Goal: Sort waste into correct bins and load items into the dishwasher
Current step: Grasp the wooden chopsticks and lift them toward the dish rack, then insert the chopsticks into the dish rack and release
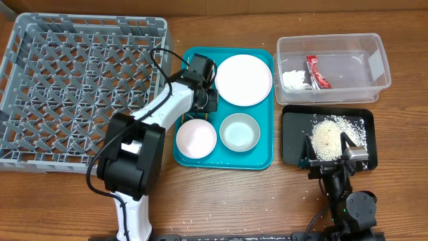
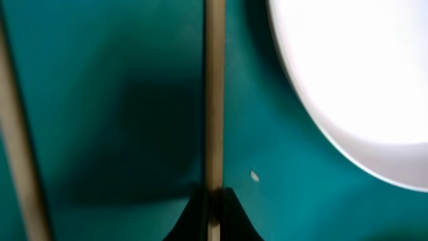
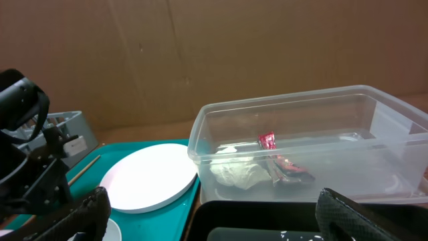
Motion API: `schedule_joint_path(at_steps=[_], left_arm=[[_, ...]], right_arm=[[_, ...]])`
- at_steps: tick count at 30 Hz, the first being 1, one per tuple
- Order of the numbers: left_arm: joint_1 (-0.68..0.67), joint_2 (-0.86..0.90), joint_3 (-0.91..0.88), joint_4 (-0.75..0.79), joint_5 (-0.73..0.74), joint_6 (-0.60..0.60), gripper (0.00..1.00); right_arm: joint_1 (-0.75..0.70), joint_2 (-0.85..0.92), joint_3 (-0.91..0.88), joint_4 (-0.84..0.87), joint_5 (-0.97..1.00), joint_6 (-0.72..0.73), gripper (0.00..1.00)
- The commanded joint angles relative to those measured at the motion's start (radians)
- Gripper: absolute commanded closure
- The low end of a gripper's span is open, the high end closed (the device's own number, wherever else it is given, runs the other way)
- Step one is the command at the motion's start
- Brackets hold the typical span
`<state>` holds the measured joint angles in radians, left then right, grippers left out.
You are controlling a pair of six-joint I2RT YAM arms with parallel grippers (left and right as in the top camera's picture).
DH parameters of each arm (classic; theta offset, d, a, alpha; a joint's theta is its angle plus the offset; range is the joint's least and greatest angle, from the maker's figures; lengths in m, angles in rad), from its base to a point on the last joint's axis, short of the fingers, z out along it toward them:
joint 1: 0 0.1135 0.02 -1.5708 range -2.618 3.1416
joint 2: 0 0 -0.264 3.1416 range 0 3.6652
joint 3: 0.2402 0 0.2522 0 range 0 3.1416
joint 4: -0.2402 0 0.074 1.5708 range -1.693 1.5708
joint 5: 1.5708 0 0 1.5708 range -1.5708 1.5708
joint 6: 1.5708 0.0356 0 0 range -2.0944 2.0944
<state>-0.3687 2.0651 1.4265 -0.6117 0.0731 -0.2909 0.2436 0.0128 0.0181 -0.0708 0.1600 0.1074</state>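
Observation:
My left gripper [image 2: 214, 217] is shut on a wooden chopstick [image 2: 214, 100] that lies on the teal tray [image 2: 120, 67]. The second chopstick [image 2: 20, 147] lies to its left, and the white plate [image 2: 361, 73] is to the right. In the overhead view this gripper [image 1: 210, 100] is beside the plate [image 1: 243, 80], above the white bowl [image 1: 196, 138] and the grey-green bowl [image 1: 239, 132]. The clear tub [image 1: 374, 87] holds the red wrapper [image 1: 317, 71] and the white paper scrap [image 1: 295, 80]. The rice [image 1: 328, 137] lies in the black tray [image 1: 294, 134]. My right gripper [image 1: 331, 150] is open and empty over that tray.
The grey dish rack [image 1: 80, 80] fills the left side, with no items in it. The teal tray [image 1: 227, 157] sits between the rack and the bins. A few stray rice grains [image 1: 200, 217] lie on the wooden table near the front edge.

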Motion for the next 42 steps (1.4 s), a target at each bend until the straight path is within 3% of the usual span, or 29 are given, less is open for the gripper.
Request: schedule_joint_path(at_steps=[1, 5, 9, 13, 16, 19, 21, 28, 35, 38, 40, 42], left_arm=[[0.024, -0.013, 0.156, -0.092, -0.002, -0.003, 0.96], [0.057, -0.067, 0.397, -0.307, -0.003, 0.047, 0.96], [0.085, -0.119, 0.508, -0.441, -0.056, 0.093, 0.96], [0.137, -0.155, 0.516, -0.548, -0.193, 0.093, 0.96], [0.209, -0.151, 0.5, -0.584, -0.211, 0.094, 0.96], [0.3, -0.138, 0.457, -0.565, -0.124, 0.163, 0.96], [0.362, -0.106, 0.428, -0.578, -0.007, 0.328, 0.96], [0.4, -0.019, 0.396, -0.602, 0.003, 0.427, 0.96], [0.365, 0.008, 0.395, -0.592, -0.004, 0.422, 0.96], [0.361, 0.008, 0.395, -0.594, -0.01, 0.343, 0.96], [0.361, 0.008, 0.395, -0.599, -0.006, 0.267, 0.93], [0.362, 0.003, 0.398, -0.613, 0.016, 0.219, 0.75]], right_arm=[[0.002, -0.01, -0.01, 0.006, -0.003, -0.004, 0.0], [0.002, -0.01, -0.01, 0.005, -0.003, -0.003, 0.0], [0.002, -0.01, -0.01, 0.006, -0.003, -0.003, 0.0], [0.002, -0.01, -0.01, 0.005, -0.003, -0.004, 0.0], [0.002, -0.01, -0.01, 0.005, -0.003, -0.004, 0.0], [0.002, -0.01, -0.01, 0.006, -0.003, -0.004, 0.0], [0.002, -0.01, -0.01, 0.005, -0.003, -0.004, 0.0], [0.002, -0.01, -0.01, 0.006, -0.003, -0.004, 0.0], [0.002, -0.01, -0.01, 0.005, -0.003, -0.004, 0.0], [0.002, -0.01, -0.01, 0.006, -0.003, -0.004, 0.0], [0.002, -0.01, -0.01, 0.005, -0.003, -0.004, 0.0], [0.002, -0.01, -0.01, 0.006, -0.003, -0.004, 0.0]])
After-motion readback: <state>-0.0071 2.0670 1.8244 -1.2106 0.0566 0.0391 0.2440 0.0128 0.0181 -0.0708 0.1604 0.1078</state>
